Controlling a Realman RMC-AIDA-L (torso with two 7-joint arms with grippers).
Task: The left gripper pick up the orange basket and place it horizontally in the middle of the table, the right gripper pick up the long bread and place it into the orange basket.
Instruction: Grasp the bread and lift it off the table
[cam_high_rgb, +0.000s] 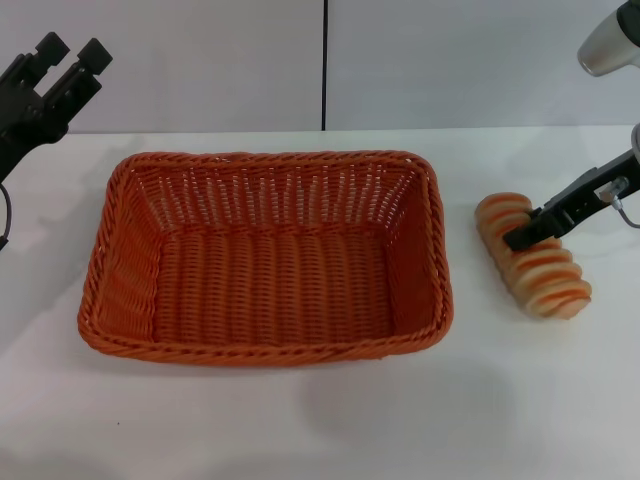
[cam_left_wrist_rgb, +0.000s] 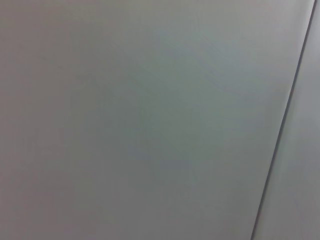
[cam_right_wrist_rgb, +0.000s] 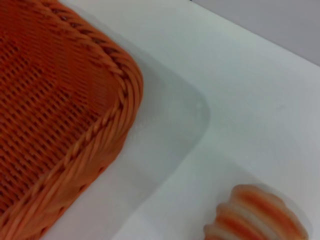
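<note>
The orange basket (cam_high_rgb: 265, 255) lies lengthwise across the middle of the white table (cam_high_rgb: 300, 420), empty; its corner (cam_right_wrist_rgb: 65, 115) also fills the right wrist view. The long bread (cam_high_rgb: 533, 256), striped orange-brown and cream, lies on the table just right of the basket, and its end (cam_right_wrist_rgb: 257, 215) shows in the right wrist view. My right gripper (cam_high_rgb: 525, 235) reaches in from the right and rests across the far half of the loaf. My left gripper (cam_high_rgb: 70, 55) hangs open and empty, raised at the far left above the table's back edge.
A pale grey wall (cam_high_rgb: 200, 60) with a dark vertical seam (cam_high_rgb: 325, 65) stands behind the table. The left wrist view shows only that wall (cam_left_wrist_rgb: 150, 120). Bare tabletop lies in front of the basket and around the bread.
</note>
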